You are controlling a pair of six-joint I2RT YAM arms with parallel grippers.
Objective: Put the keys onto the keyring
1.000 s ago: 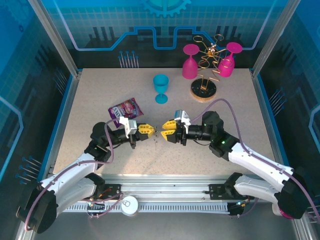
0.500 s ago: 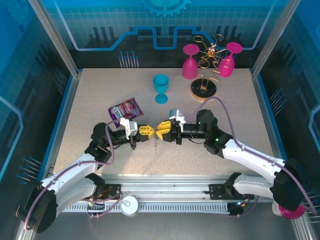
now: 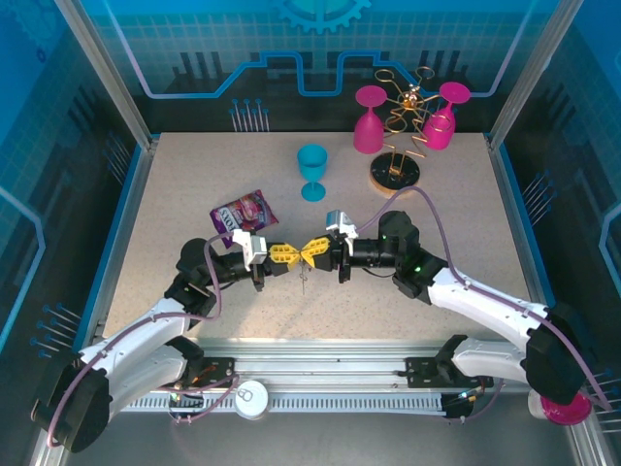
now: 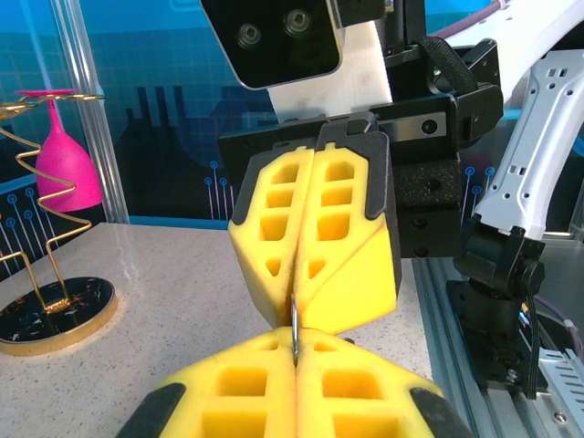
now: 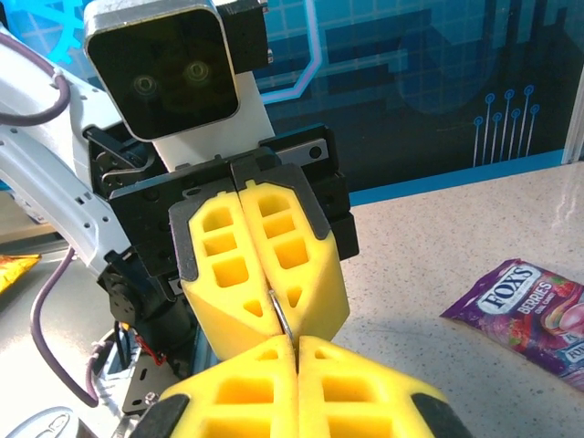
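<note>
- Top view: the left pincer (image 3: 291, 255) and the right pincer (image 3: 310, 251) meet tip to tip mid-tabletop (image 3: 437, 214). Something tiny dangles beneath them, too small to name. A candy bag (image 3: 243, 212) lies just behind the left pincer. A blue goblet (image 3: 312, 171) and a gold stand (image 3: 396, 170) sit toward the far edge.
- Left wrist: both pincers are pressed together on a thin metal sliver of the keyring (image 4: 295, 321).
- Right wrist: that sliver shows as a curved loop, pinched from both sides.

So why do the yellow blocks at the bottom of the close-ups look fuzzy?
Left wrist view: the left tool's fingers sit near the lens and look soft, while the right tool facing them is crisp. Right wrist view: same softness, yet print on the sweet bag reads clearly. Top view: evenly lit.
</note>
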